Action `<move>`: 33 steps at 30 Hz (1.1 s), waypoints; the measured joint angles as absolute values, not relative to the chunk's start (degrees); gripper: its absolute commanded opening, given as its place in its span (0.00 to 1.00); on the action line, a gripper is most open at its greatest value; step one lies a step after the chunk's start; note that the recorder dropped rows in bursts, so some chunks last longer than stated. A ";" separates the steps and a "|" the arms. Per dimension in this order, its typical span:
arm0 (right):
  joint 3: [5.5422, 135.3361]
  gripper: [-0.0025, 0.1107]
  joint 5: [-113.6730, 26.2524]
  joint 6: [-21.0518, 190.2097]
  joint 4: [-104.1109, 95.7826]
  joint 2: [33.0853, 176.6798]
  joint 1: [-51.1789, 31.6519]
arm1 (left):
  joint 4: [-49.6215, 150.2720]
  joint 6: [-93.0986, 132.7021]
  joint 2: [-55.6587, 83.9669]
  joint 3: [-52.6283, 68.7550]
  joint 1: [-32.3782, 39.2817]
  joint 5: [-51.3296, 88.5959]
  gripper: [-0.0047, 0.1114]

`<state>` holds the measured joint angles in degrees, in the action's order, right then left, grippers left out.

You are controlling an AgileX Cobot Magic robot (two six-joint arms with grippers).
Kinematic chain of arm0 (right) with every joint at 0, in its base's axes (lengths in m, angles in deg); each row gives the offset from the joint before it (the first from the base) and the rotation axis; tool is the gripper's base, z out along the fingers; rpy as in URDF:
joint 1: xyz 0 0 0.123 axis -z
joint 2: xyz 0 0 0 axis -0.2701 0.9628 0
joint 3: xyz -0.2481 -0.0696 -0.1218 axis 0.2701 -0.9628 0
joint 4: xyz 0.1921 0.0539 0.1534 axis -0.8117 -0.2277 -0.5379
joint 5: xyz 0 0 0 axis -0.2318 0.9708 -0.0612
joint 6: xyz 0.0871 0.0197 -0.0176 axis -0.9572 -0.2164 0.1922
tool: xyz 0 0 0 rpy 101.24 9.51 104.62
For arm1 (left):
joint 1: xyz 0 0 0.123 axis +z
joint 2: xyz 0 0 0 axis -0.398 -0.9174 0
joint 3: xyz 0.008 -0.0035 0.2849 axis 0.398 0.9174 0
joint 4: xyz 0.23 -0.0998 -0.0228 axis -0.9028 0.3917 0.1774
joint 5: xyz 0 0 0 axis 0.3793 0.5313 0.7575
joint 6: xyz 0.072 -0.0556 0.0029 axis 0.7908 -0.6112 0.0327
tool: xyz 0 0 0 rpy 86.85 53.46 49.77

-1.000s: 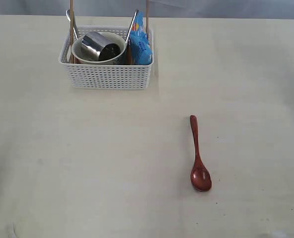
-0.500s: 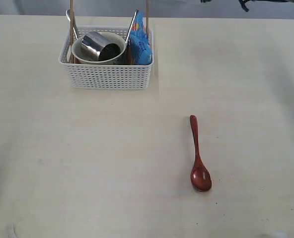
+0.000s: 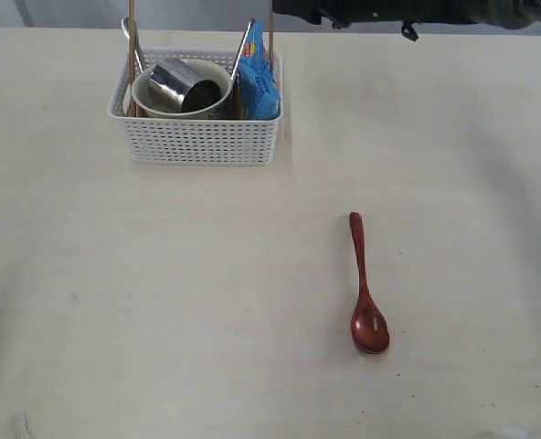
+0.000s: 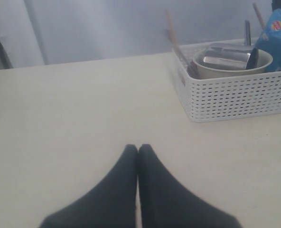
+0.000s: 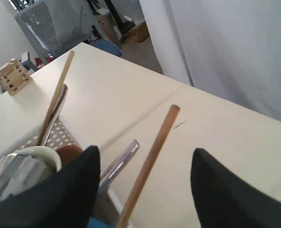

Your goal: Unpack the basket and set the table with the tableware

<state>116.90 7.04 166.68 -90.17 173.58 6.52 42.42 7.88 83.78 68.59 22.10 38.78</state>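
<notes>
Now, blue chip bag [image 3: 258, 84] crowding basket [image 3: 196, 139] beside bowl [image 3: 141, 94] & cup [image 3: 175, 80], spoon [image 3: 365, 293] alone on bench [image 3: 161, 302], R pincer [image 5: 144, 159] apart w/ chopstick [image 5: 152, 152] between its fingers, L pincer [image 4: 138, 148] together, basket near.

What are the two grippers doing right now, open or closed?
Left gripper: closed, holding nothing.
Right gripper: open, holding nothing, a chopstick in front of it.

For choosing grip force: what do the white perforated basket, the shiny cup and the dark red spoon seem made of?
White perforated basket: matte moulded plastic, by its even grid holes. Shiny cup: probably polished steel, mirror-like reflections. Dark red spoon: likely lacquered wood, glossy highlights; possibly plastic.
</notes>
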 measured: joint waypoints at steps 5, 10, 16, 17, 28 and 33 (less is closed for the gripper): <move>117.01 0.50 6.40 166.80 -90.17 174.96 6.52 | 42.42 7.88 83.78 68.59 22.10 38.78 0.04; 117.01 0.50 6.25 166.93 -90.17 175.65 6.52 | 42.42 7.88 83.78 68.59 22.10 38.78 0.04; 117.01 0.50 7.48 166.93 -90.17 175.65 6.52 | 42.42 7.88 83.78 68.59 22.10 38.78 0.04; 117.01 0.50 8.01 166.93 -90.17 175.65 6.52 | 42.42 7.88 83.78 68.59 22.10 38.78 0.04; 117.01 0.50 14.51 163.59 -90.17 175.65 9.33 | 42.42 7.88 83.78 68.59 22.10 38.78 0.04; 117.09 0.50 20.63 162.75 -89.40 174.53 10.82 | 42.42 7.88 83.78 68.59 22.10 38.78 0.04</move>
